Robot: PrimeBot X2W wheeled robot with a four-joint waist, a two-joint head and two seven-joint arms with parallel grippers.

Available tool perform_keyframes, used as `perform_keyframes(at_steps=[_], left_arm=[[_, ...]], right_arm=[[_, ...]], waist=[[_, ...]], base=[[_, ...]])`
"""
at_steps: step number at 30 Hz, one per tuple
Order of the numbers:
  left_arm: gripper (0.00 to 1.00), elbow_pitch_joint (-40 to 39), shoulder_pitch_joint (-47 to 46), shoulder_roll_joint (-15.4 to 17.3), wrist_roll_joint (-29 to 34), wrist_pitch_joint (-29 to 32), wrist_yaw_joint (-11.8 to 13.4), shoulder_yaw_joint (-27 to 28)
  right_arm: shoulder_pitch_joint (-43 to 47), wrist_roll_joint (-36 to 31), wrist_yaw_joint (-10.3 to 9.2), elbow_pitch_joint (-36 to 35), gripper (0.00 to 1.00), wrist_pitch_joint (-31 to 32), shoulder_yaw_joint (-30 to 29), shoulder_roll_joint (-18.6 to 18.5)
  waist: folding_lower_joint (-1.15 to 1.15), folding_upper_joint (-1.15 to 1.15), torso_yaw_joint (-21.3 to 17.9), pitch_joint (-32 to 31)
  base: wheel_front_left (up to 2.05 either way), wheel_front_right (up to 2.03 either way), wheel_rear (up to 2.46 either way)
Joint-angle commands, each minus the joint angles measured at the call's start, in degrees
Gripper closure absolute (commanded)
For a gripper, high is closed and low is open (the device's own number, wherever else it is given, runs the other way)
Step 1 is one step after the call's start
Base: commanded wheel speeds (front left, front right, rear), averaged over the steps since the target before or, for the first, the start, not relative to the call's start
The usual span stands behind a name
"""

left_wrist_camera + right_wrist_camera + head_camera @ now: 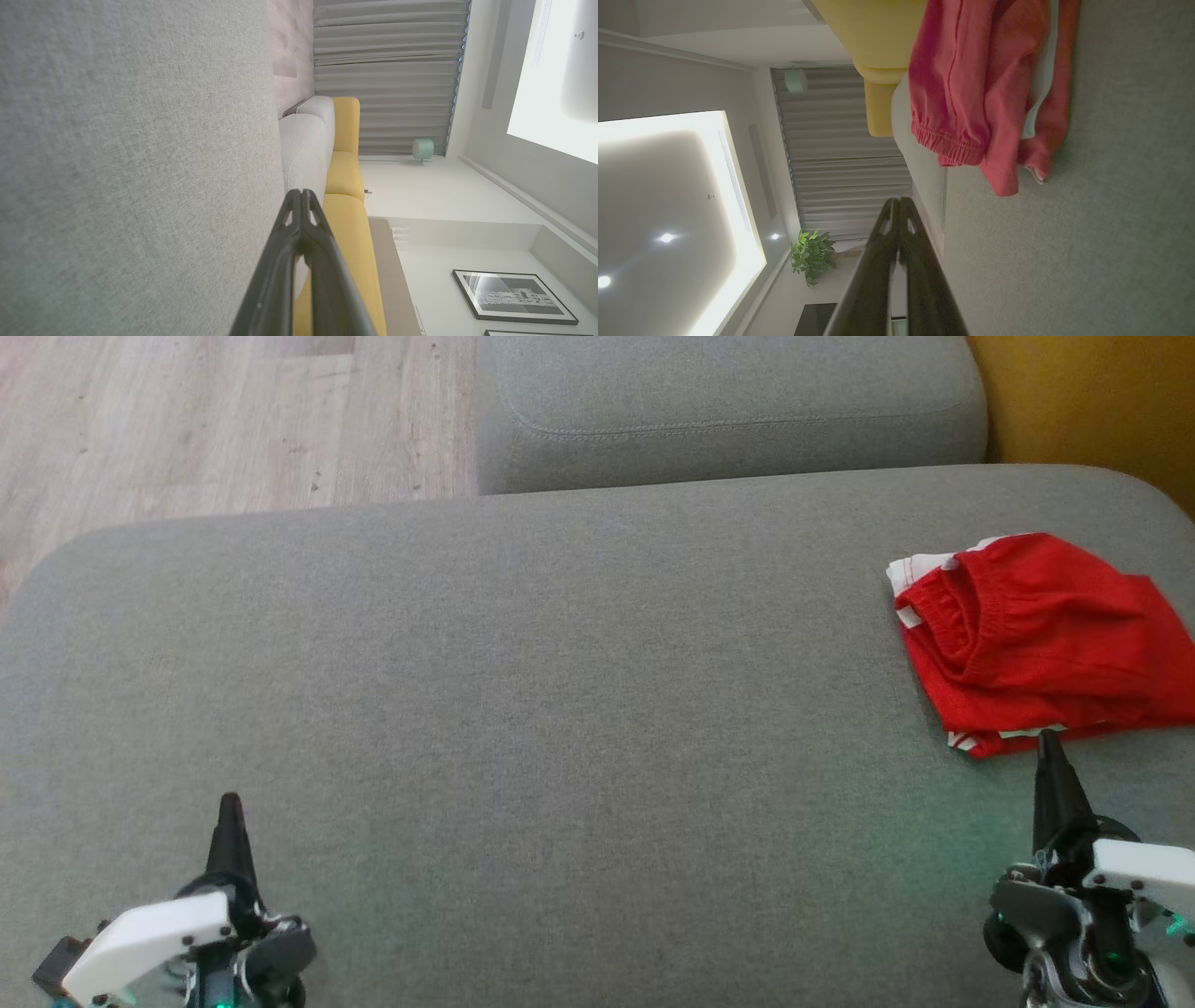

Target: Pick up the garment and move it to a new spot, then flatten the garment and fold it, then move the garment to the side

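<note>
Head view has the red garment [1041,639] lying in rough layers at the grey cushion's [560,691] right end; a heap awaiting pickup or a fold already set aside, either fits. Both left gripper [230,800] and right gripper [1047,739] are clenched, empty; the right tip sits by the hem, so mind snagging; contact is unclear, and the frame cuts off the garment's right edge

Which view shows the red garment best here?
The head view: the garment lies nearly whole on the sofa, crumpled, with its waistband and white trim visible, just ahead of the right pincer. The right wrist view shows it close but cut off at the top. The left wrist view faces sofa and curtains.
</note>
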Motion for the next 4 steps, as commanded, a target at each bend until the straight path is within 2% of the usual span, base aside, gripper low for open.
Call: perform_keyframes(at_steps=[1, 4], left_arm=[[1.0, -2.09, -2.77, 0.26, -0.29, 0.34, -0.38, 2.34], [1.0, -2.09, -2.77, 0.25, -0.29, 0.34, -0.38, 2.35]], right_arm=[[-2.83, -0.19, 0.4, -2.16, 1.0, 0.44, 0.94, -0.71], [-2.84, -0.22, 0.4, -2.16, 1.0, 0.47, 0.9, -0.68]], waist=[[0.0, 0.0, 0.0, 0.0], [0.0, 0.0, 0.0, 0.0]], base=[[0.0, 0.0, 0.0], [0.0, 0.0, 0.0]])
